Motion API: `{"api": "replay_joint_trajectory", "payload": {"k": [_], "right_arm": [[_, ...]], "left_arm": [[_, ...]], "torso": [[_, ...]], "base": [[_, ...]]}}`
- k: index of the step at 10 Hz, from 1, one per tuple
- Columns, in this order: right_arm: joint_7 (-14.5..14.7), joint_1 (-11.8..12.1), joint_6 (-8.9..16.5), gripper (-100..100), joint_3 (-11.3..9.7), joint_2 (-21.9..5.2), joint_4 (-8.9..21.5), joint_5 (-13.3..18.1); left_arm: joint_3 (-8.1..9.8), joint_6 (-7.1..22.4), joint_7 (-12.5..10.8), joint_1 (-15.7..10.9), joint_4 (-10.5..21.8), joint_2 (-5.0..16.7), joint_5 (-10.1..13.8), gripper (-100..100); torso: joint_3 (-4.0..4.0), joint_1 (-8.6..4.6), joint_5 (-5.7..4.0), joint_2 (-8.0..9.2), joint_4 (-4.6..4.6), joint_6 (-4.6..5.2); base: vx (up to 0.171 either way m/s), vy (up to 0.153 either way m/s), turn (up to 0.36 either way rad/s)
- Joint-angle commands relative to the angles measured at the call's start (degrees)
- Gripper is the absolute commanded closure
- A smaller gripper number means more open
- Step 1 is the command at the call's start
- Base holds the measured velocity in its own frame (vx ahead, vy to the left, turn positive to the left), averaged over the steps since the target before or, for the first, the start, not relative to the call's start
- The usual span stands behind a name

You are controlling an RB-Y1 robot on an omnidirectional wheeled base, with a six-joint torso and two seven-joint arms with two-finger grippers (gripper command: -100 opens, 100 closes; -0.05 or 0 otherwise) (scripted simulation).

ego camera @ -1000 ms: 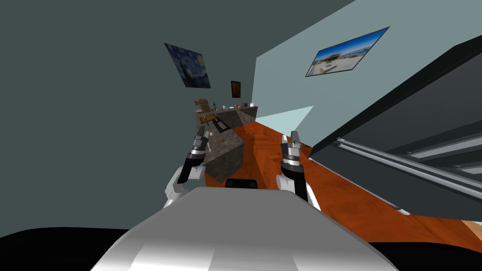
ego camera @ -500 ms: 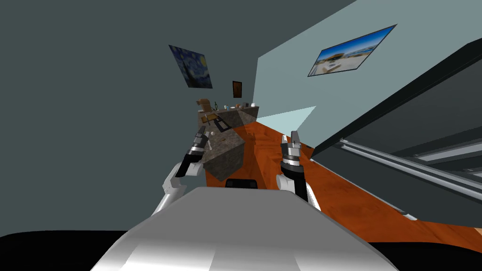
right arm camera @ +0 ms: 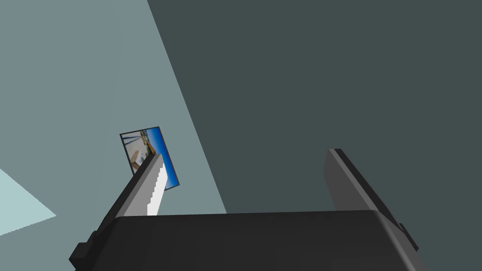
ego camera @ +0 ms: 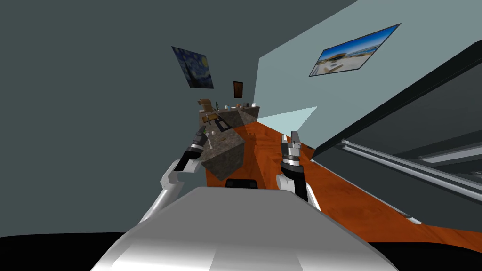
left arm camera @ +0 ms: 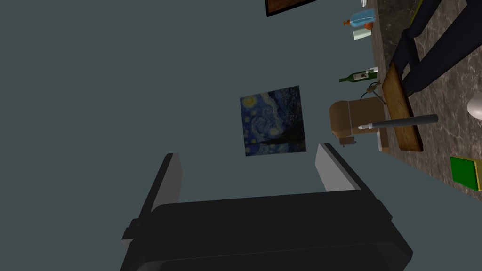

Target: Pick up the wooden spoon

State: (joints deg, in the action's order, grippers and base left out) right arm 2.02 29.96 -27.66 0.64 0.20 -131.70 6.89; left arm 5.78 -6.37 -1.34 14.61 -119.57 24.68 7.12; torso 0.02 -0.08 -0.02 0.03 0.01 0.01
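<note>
Head: left gripper (ego camera: 203, 131) is up at the edge of the mottled stone counter (ego camera: 228, 155). The spoon (ego camera: 212, 134), drawn pale, lies on the counter top just beside it. Right gripper (ego camera: 290, 138) is raised over the orange floor (ego camera: 339, 197), apart from the counter.

Left wrist: claw spread, nothing between. Beyond it is a starry-night painting (left arm camera: 273, 120), a wooden board (left arm camera: 400, 108) with a dark-handled utensil (left arm camera: 400, 122) across it, and a green bottle (left arm camera: 360, 76), label too small to read.

Right wrist: claw spread, empty.

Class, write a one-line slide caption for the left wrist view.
Open left hand faces a starry painting; a stone counter with a green bottle lies alongside.
</note>
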Motion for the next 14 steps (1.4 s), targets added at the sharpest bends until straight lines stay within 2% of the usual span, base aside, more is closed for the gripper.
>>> {"api": "replay_joint_trajectory", "payload": {"k": [1, 2, 3, 4, 5, 7, 8, 9, 10, 12, 13, 14], "right_arm": [[0.0, 0.0, 0.0, 0, 0.0, 0.0, 0.0, 0.0], [0.0, 0.0, 0.0, 0, 0.0, 0.0, 0.0, 0.0], [0.0, 0.0, 0.0, 0, 0.0, 0.0, 0.0, 0.0], [0.0, 0.0, 0.0, 0, 0.0, 0.0, 0.0, 0.0], [0.0, 0.0, 0.0, 0, 0.0, 0.0, 0.0, 0.0], [0.0, 0.0, 0.0, 0, 0.0, 0.0, 0.0, 0.0], [0.0, 0.0, 0.0, 0, 0.0, 0.0, 0.0, 0.0], [0.0, 0.0, 0.0, 0, 0.0, 0.0, 0.0, 0.0], [0.0, 0.0, 0.0, 0, 0.0, 0.0, 0.0, 0.0], [0.0, 0.0, 0.0, 0, 0.0, 0.0, 0.0, 0.0], [0.0, 0.0, 0.0, 0, 0.0, 0.0, 0.0, 0.0], [0.0, 0.0, 0.0, 0, 0.0, 0.0, 0.0, 0.0]], "left_arm": [[0.86, 2.86, -1.58, -0.99, 1.24, 2.14, 1.73, -100], [0.86, 4.44, -1.58, -0.99, 1.24, 2.14, 1.73, -100], [1.53, 6.74, -2.91, -2.03, 2.44, 3.88, 3.23, -100], [1.53, 7.98, -2.91, -2.03, 2.44, 3.88, 3.23, -100], [2.18, 9.4, -4.27, -3.05, 3.67, 5.59, 4.76, -100], [2.18, 11.65, -4.27, -3.05, 3.67, 5.59, 4.76, -100], [2.81, 13.88, -5.68, -4.05, 4.92, 7.25, 6.31, -100], [2.81, 15.39, -5.68, -4.05, 4.92, 7.25, 6.31, -100], [3.42, 17.03, -7.11, -5.02, 6.2, 8.84, 7.88, -100], [3.42, 19.22, -7.11, -5.02, 6.2, 8.84, 7.88, -100], [4.01, 21.24, -8.57, -5.95, 7.49, 10.35, 9.47, -100], [4.01, 22.65, -8.57, -5.95, 7.49, 10.35, 9.47, -100]], "torso": [[0.0, 0.0, 0.0, 0.0, 0.0, 0.0], [0.0, 0.01, 0.0, 0.0, 0.0, 0.0], [0.0, 0.0, 0.0, 0.0, 0.0, 0.0], [-0.01, 0.01, 0.0, -0.01, 0.0, 0.0], [-0.01, 0.01, 0.0, -0.02, 0.0, 0.0], [-0.02, 0.0, 0.0, -0.04, -0.01, 0.0], [-0.02, 0.03, 0.01, -0.04, -0.01, 0.0], [-0.03, 0.01, 0.01, -0.05, -0.01, 0.0], [-0.04, 0.02, 0.0, -0.06, -0.01, 0.0], [-0.04, 0.01, 0.0, -0.07, -0.02, 0.0], [-0.03, 0.03, 0.01, -0.06, -0.01, 0.0], [-0.05, 0.02, 0.01, -0.08, -0.02, 0.01]], "base": [[-0.015, -0.019, 0.026], [-0.011, -0.017, 0.012], [-0.009, -0.02, 0.012], [-0.007, -0.015, 0.008], [-0.005, -0.019, 0.004], [-0.002, -0.013, 0.001], [0.002, -0.014, -0.008], [0.002, -0.015, -0.003], [0.005, -0.019, -0.027], [0.003, -0.012, -0.001], [0.01, -0.014, -0.029], [0.009, -0.015, -0.02]]}}
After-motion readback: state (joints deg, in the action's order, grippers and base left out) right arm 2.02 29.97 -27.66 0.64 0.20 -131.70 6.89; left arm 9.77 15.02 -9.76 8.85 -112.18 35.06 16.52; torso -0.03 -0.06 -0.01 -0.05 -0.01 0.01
